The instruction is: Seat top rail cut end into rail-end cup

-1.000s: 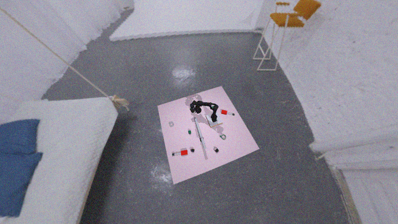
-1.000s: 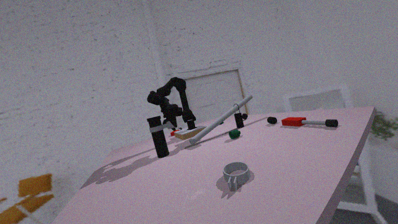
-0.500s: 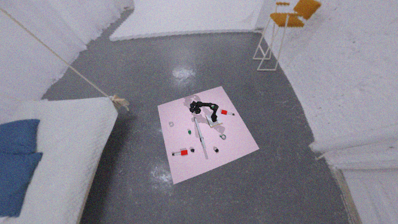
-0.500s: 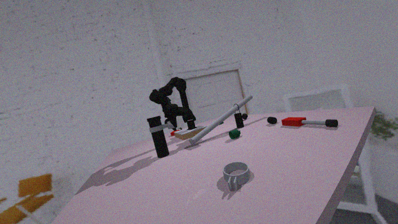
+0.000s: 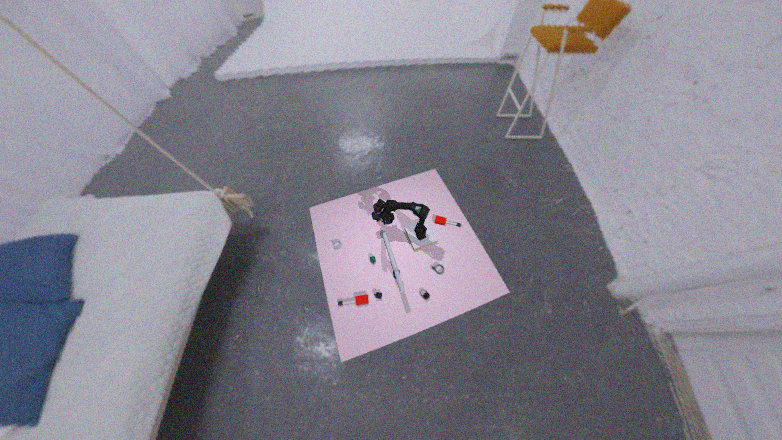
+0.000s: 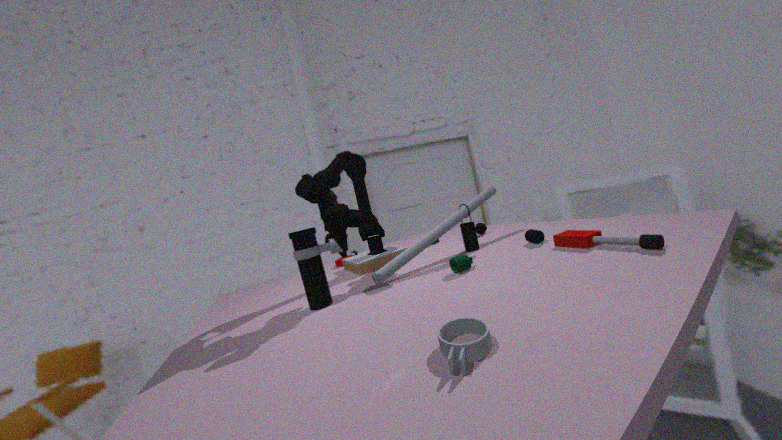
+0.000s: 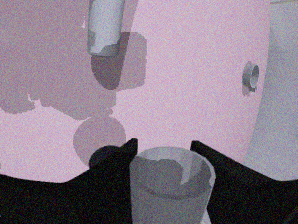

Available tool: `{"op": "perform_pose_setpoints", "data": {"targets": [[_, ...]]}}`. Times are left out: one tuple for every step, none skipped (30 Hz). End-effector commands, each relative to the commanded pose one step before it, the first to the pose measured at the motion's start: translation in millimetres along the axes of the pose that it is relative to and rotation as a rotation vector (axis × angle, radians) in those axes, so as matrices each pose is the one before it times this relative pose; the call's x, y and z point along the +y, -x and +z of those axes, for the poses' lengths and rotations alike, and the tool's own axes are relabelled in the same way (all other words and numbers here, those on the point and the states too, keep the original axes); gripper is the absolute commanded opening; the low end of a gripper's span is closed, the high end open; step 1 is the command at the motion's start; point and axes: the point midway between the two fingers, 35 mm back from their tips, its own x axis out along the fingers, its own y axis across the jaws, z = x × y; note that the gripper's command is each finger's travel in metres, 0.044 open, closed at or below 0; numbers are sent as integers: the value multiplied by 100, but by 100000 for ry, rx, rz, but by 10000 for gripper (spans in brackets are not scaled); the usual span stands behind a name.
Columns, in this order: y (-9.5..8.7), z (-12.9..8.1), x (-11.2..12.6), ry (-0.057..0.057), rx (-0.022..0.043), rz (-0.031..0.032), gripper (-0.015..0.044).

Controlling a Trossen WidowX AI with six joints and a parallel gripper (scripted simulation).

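Our gripper (image 7: 166, 163) is clamped on the rail-end cup (image 7: 169, 185) by the big post (image 6: 310, 268), and the rail (image 6: 432, 235) lies with its cut end (image 7: 103, 46) down on the table, so next we think we must line them up.

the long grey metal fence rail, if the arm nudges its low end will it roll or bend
The long grey metal fence rail looks like a straight, rigid tube, so it probably won't bend. Its low cut end rests on the pink table while a wire loop cap holds it higher up, so it would likely pivot or slide rather than roll away.
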Motion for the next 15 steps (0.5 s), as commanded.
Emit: {"op": "perform_pose_setpoints", "data": {"targets": [[89,-65,59,1687,-508,-307,0],[19,0,33,357,-203,4,0],[18,0,32,340,-193,4,0],[14,0,26,273,-155,3,0],[9,0,16,169,-96,2,0],[4,0,8,82,-47,1,0],[0,0,0,0,0,0,0],[-4,0,-8,-87,49,-1,0],[-52,63,-39,-789,40,1,0],[0,0,0,0,0,0,0],[0,0,0,0,0,0,0],[0,0,0,0,0,0,0],[0,0,0,0,0,0,0],[0,0,0,0,0,0,0],[0,0,0,0,0,0,0]]}}
